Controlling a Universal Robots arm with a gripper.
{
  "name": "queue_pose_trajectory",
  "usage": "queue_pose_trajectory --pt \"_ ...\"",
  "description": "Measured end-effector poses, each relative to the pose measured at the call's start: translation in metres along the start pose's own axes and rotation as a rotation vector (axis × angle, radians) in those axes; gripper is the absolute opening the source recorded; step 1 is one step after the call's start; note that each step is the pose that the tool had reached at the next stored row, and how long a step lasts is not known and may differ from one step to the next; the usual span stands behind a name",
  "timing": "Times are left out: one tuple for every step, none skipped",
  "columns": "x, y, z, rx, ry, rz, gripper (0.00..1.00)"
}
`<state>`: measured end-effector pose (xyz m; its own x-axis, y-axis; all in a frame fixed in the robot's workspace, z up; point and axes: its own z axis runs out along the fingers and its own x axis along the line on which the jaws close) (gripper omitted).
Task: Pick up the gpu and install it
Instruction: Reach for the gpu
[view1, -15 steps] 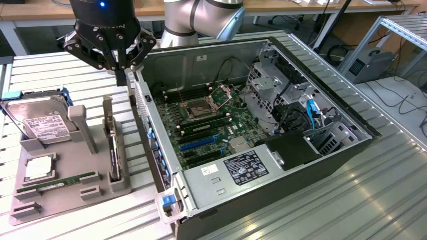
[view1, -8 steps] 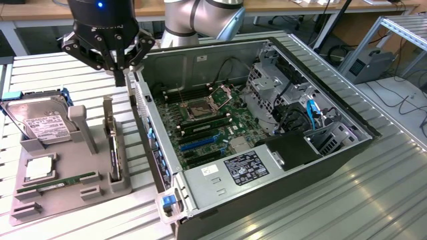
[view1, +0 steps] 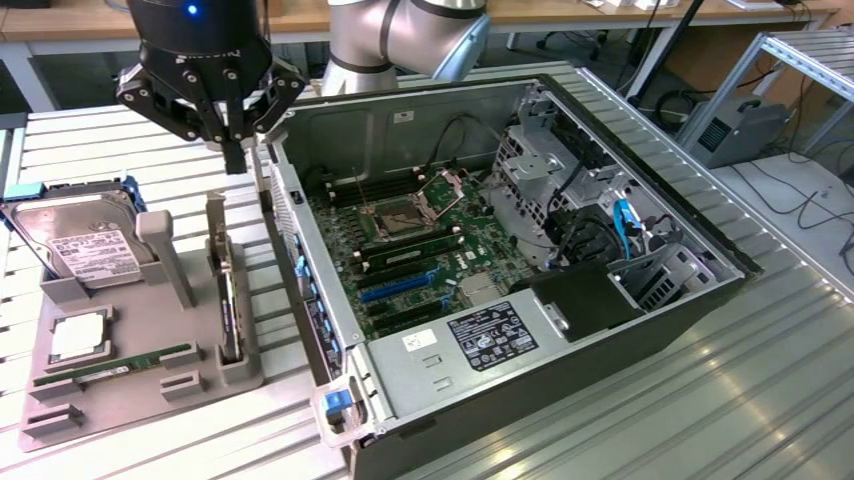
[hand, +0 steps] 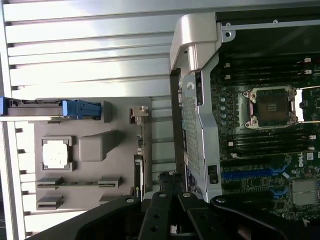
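One gripper (view1: 236, 158) hangs above the slatted metal table (view1: 667, 440), with its fingers pointing down. The fingers are pressed together and hold nothing.

Location of the gpu (view1: 227, 290): it stands on edge in a slot of the grey tray (view1: 120, 400), on the side of the tray nearest the case (view1: 561, 420). From the exterior view it shows as a thin upright card, so the fan side is hard to make out. The gripper is above the far end of the card and appears clear of it, though contact cannot be ruled out from this angle. In the wrist view the card is seen edge-on, just beside the fingertips.

Other tray contents:
- Hard drive (view1: 80, 250), with a white label, leaning at the far end of the tray on the exterior view's left.
- CPU (view1: 80, 335), lying flat in a square pocket near the middle.
- RAM stick (view1: 114, 367), standing on its long edge in a narrow holder towards the near end.

The case lies on its side, open upward, just beside the tray on the exterior view's right. The motherboard (view1: 400, 270) is exposed, and the CPU socket (view1: 400, 213) is open. Blue expansion slots (view1: 394, 290) sit on the near part of the board, with no card in them.
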<state>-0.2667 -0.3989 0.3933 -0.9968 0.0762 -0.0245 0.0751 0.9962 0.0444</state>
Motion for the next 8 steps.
queue_pose_trajectory --pt "0.0006 -0.0001 0.0 0.0001 0.0001 0.0 0.11" --pt "0.0016 -0.0001 -0.0001 0.0 0.0 0.0 0.11" --pt "0.0021 -0.0002 -0.0001 0.0 0.0 0.0 0.11" --pt "0.0027 -0.0002 -0.0001 0.0 0.0 0.0 0.11" --pt "0.0033 -0.0002 -0.0001 0.0 0.0 0.0 0.11" --pt "0.0039 -0.0003 -0.0001 0.0 0.0 0.0 0.11" --pt "0.0046 -0.0004 -0.0001 0.0 0.0 0.0 0.11" --pt "0.005 -0.0004 -0.0001 0.0 0.0 0.0 0.11"
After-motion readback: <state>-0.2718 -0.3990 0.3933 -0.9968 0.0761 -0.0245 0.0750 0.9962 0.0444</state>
